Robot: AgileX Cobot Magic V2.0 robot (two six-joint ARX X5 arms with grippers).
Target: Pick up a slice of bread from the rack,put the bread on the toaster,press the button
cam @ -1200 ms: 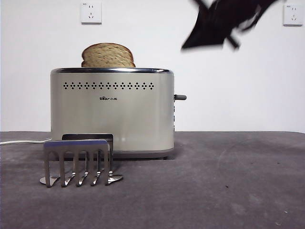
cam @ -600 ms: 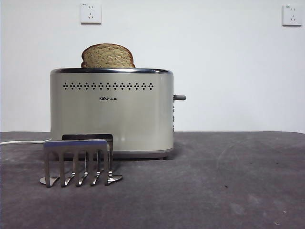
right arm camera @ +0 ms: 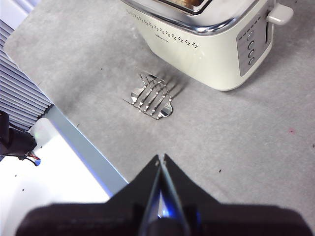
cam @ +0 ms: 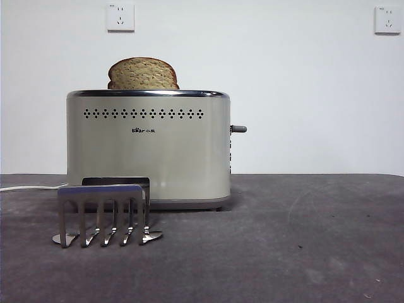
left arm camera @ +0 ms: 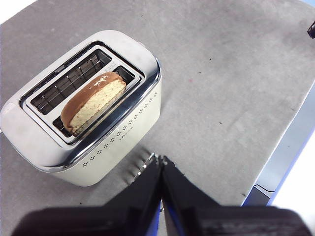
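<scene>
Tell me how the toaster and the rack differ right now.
The toaster is a tall cream box; the rack is far shorter, bare shiny metal with prongs. The toaster holds the slice of bread in one slot; the rack holds nothing. Both stand on the grey table.

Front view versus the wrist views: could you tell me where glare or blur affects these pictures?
Front view: sharp and evenly lit, with a bright streak on the toaster rim. Left wrist view: glare on the chrome rim, overexposed corner. Right wrist view: blown-out white patch beside the table.
</scene>
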